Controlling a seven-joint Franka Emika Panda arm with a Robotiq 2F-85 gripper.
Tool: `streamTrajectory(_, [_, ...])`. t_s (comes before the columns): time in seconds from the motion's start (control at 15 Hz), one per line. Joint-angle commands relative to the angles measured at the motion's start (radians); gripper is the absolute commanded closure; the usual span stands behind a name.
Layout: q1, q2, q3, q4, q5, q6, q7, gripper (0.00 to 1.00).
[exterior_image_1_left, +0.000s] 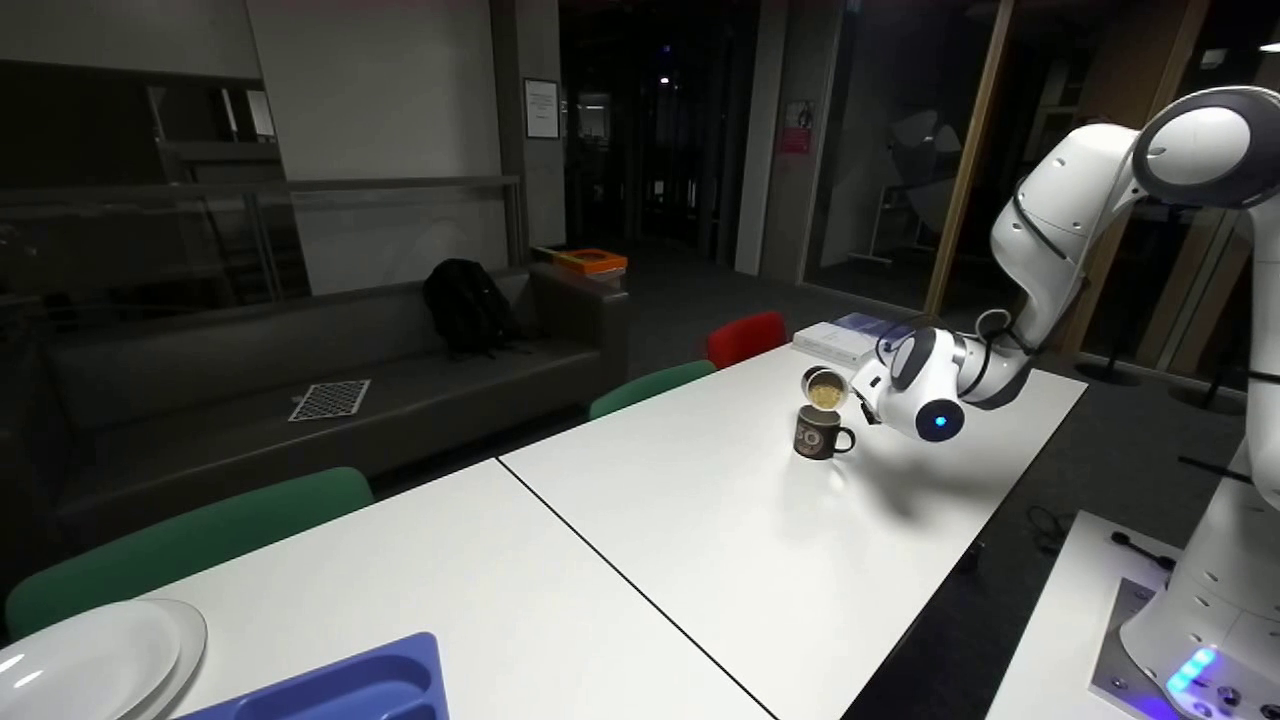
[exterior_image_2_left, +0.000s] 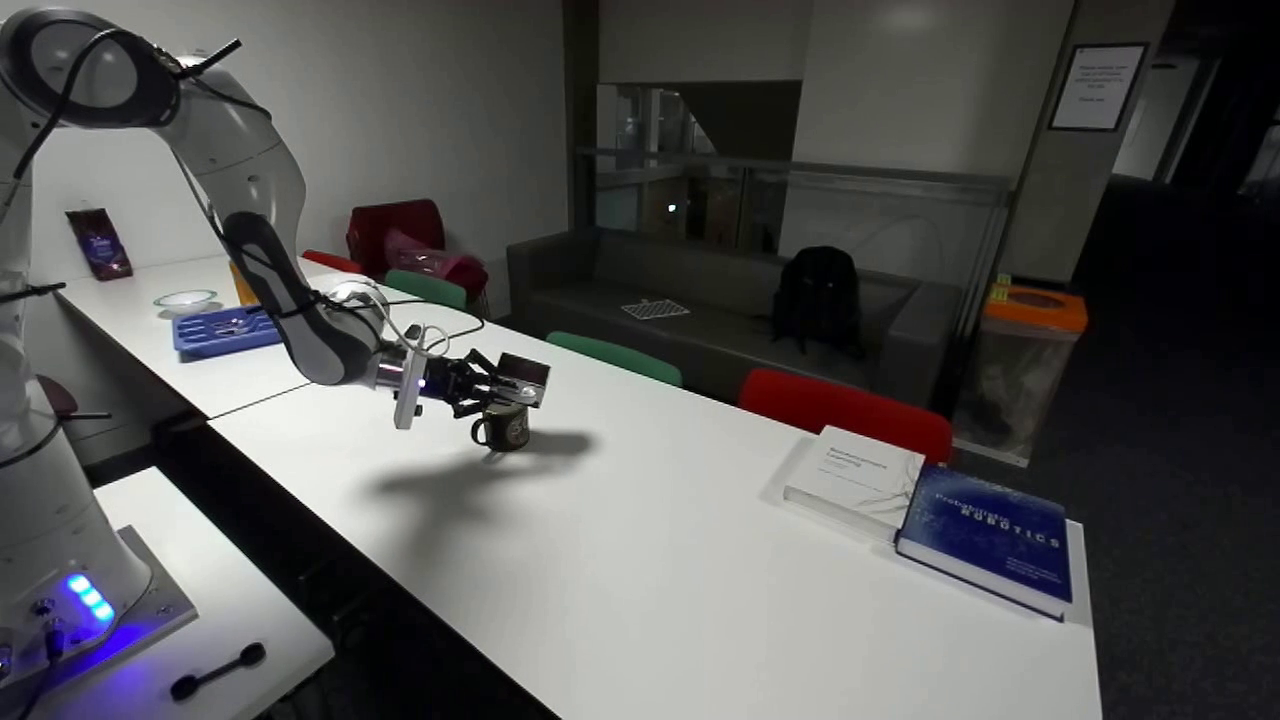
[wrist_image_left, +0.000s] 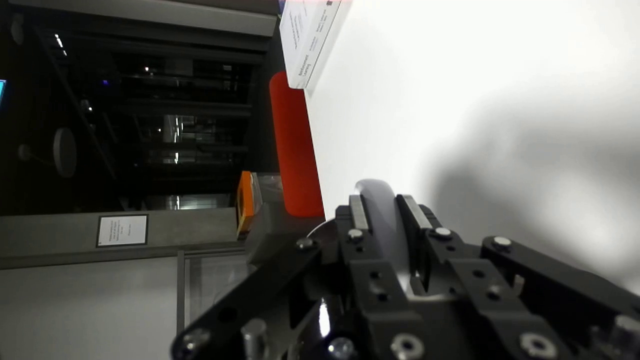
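While the hand pinches its handle, the cup hangs aslant, mouth facing sideways.

From opposite ends, both exterior views overlook the white table and sofa, while the sideways wrist view peers closely past fingers at lower centre.

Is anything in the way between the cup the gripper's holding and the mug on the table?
Nothing visible: the tilted cup in the gripper is just above the dark mug in both exterior views. Whether they touch isn't clear.
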Motion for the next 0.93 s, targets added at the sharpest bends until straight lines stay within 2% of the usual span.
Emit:
streamTrajectory(0.0, [-0.021,-0.001,0.022,-0.001,0.002,-0.004,-0.007,0.80])
streamTrajectory(0.2, [-0.021,-0.001,0.022,0.000,0.002,-0.004,-0.007,0.80])
streamTrajectory(0.27, [-0.021,-0.001,0.022,0.000,0.002,-0.004,-0.007,0.95])
streamTrajectory(0.87, [-0.021,0.004,0.021,0.009,-0.001,-0.029,0.004,0.95])
